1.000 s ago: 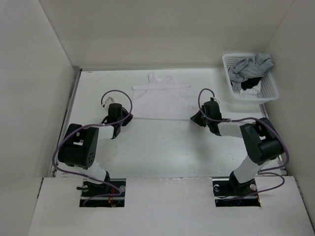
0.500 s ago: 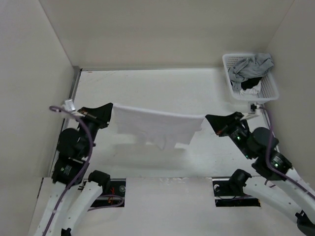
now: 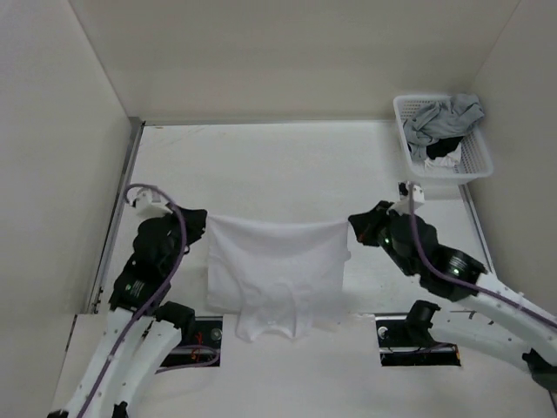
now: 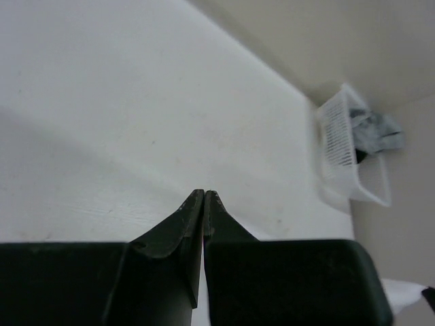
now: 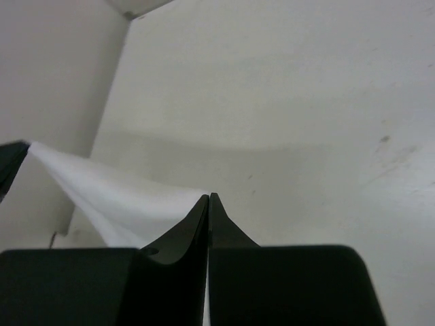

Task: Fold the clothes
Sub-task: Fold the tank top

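White garment [image 3: 277, 272] now lifted and nearer, clamped in left gripper [image 3: 203, 225] and right gripper [image 3: 352, 228].

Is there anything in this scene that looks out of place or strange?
Nothing is spilled or damaged. Only the white garment looks odd, because it hangs upside down. The left gripper and the right gripper, both shut, hold the corners of its straight edge, so the shoulder straps dangle at the bottom.
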You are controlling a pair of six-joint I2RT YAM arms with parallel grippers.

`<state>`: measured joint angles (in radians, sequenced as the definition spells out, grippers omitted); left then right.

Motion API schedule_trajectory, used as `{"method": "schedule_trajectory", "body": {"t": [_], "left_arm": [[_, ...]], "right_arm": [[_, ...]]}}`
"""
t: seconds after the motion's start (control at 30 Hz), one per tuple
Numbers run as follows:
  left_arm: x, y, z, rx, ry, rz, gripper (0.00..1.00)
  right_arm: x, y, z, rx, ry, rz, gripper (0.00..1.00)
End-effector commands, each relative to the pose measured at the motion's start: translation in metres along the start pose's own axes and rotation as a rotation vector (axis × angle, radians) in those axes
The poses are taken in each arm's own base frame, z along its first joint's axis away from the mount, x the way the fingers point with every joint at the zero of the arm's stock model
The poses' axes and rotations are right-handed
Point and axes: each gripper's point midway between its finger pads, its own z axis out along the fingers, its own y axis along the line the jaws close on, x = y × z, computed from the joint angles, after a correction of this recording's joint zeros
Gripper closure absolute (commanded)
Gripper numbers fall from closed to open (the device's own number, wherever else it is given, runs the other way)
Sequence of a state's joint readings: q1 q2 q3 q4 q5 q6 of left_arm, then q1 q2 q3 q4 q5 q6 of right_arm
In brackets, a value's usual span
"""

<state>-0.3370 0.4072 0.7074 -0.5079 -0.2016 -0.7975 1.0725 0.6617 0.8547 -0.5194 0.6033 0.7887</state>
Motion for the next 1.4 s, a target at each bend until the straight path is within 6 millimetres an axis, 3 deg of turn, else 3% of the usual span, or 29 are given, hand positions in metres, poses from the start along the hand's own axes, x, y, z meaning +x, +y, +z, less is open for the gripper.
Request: {"method": "schedule_trajectory", "body": {"t": [0.0,0.1,0.3,0.4,0.47,0.6,0.8,1.13,1.37], "left_arm": [[0.01,0.009,0.054,-0.053,-0.002,-0.008,1.0],[0.012,0.015,0.106,-0.101,-0.002,-0.015,1.0],[0.011,0.041,0.23,-0.213,0.023,-0.036,1.0],[0.008,0.038,0.265,-0.214,0.041,-0.033,1.0],[0.004,0.035,0.274,-0.207,0.044,-0.031,1.0],[0.008,0.037,0.26,-0.198,0.052,-0.035,1.0],[0.034,0.046,0.205,-0.152,0.043,-0.052,0.99],[0.08,0.093,0.113,-0.156,0.065,-0.085,0.99],[0.116,0.132,0.087,-0.222,0.131,-0.083,0.93]], "right_arm": [[-0.004,-0.017,0.061,0.01,-0.002,-0.01,0.99],[-0.018,-0.055,0.127,0.058,0.005,0.055,0.99],[-0.045,-0.1,0.236,0.129,0.067,0.083,0.98],[-0.057,-0.118,0.271,0.154,0.086,0.104,0.98],[-0.062,-0.123,0.28,0.162,0.092,0.118,0.98],[-0.053,-0.125,0.269,0.166,0.1,0.115,0.98],[-0.009,-0.13,0.217,0.161,0.086,0.147,0.98],[0.086,-0.127,0.152,0.182,0.178,0.155,0.98],[0.126,-0.138,0.128,0.261,0.255,0.141,0.97]]}}
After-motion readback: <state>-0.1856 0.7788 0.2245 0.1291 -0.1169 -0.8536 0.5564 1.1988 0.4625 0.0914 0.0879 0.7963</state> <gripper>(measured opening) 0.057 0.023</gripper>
